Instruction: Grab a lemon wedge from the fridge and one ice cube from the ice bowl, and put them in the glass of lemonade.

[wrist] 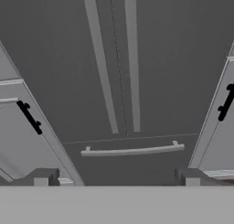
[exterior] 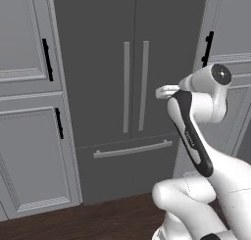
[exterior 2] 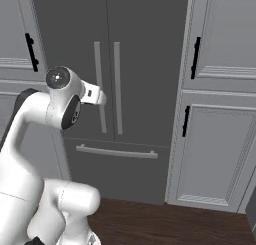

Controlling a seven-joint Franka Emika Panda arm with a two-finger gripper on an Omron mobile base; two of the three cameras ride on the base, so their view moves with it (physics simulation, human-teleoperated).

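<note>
Two closed doors on the fridge (exterior: 127, 77), and we face them.
We see our tool (wrist: 116, 177) spread wide and grasping nothing, its fingertips (wrist: 42, 177) well apart, short of the doors. Both long bar handles (wrist: 116, 58) run side by side above the drawer handle (wrist: 132, 150); light grey cabinets (exterior 2: 215, 114) flank the fridge.

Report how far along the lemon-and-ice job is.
Done: nothing shows as done. The tall dark grey double-door fridge is shut, both long grey bar handles untouched. In hand: the gripper faces the doors, jaws open and empty. Left: opening a door, fetching the wedge, then the ice, and dropping both in the glass.
</note>
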